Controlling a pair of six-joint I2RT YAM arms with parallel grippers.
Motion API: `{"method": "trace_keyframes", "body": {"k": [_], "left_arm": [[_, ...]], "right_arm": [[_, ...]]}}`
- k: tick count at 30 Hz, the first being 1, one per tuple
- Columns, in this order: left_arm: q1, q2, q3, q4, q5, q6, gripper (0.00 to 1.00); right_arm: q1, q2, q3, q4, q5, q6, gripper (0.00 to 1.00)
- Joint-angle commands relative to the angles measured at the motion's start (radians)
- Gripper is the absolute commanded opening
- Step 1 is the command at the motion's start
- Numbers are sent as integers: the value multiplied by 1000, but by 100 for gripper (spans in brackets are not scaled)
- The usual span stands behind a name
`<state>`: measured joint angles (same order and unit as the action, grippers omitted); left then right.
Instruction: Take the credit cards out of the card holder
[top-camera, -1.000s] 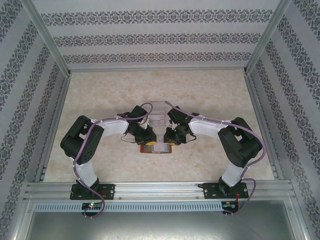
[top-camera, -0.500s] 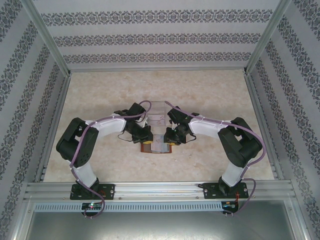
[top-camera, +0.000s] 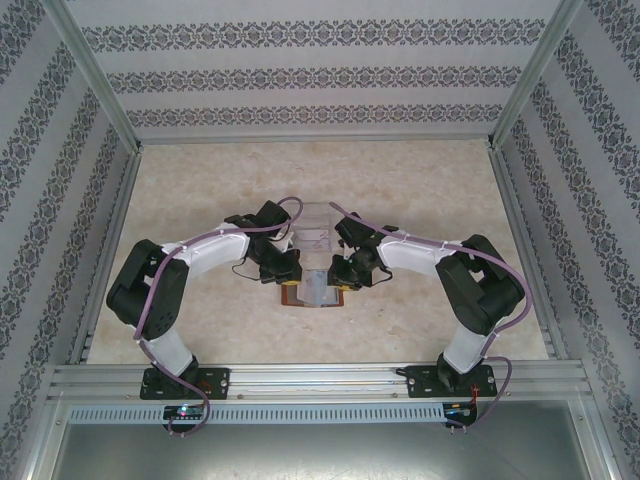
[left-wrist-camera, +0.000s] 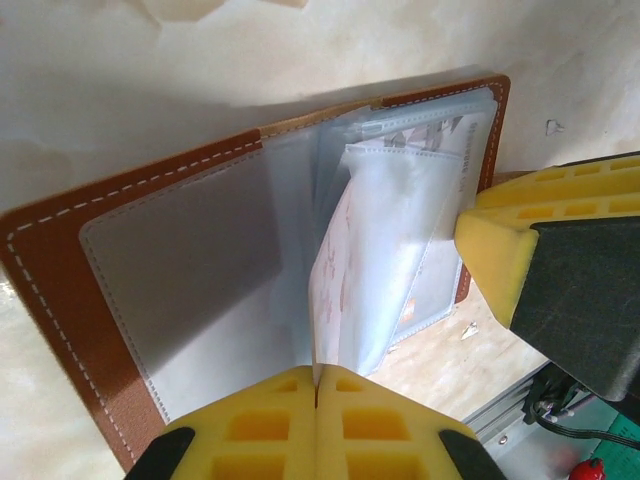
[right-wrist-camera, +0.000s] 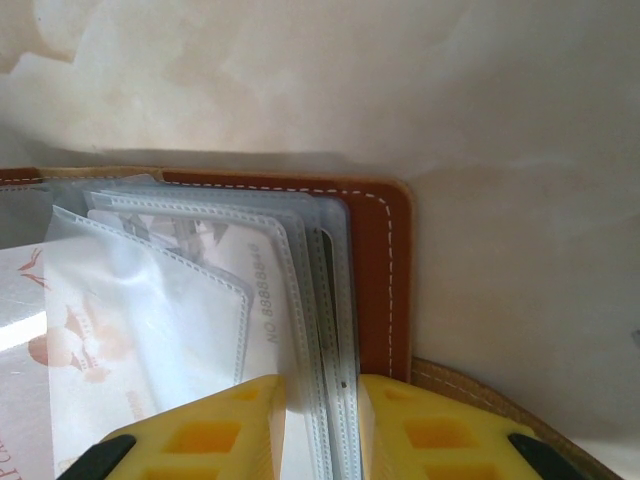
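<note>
1. Two grippers work one holder (left-wrist-camera: 60, 290), which lies open and flat directly below both, between their tips.
2. Shut tight: the left gripper (left-wrist-camera: 317, 400) has its pads pressed together on the edge of a clear leaf (left-wrist-camera: 400, 220). The leaf stands up straight ahead of the pads, with a pale card (left-wrist-camera: 345, 280) inside.
3. Narrowly parted: the right gripper (right-wrist-camera: 322, 400) sits over the sleeves (right-wrist-camera: 300, 290) and the holder's stitched edge.
4. Handling, my read: card light, stiff, slick; sleeves floppy and clingy. Take the card's bare edge at the sleeve mouth, not the film. Cannot tell whether film or card is pinched now.
</note>
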<state>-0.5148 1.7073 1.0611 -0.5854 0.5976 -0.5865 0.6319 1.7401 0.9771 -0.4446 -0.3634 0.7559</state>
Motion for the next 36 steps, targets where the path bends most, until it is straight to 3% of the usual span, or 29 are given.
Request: {"method": "trace_keyframes", "body": {"k": [1, 30, 36], "left_arm": [[10, -32, 4, -61, -27, 11, 2], [32, -95, 15, -62, -32, 0, 0], [35, -86, 21, -113, -88, 22, 0]], "right_arm": [[-3, -19, 6, -44, 37, -13, 28], [0, -107, 60, -101, 45, -18, 31], [4, -117, 62, -76, 13, -7, 31]]}}
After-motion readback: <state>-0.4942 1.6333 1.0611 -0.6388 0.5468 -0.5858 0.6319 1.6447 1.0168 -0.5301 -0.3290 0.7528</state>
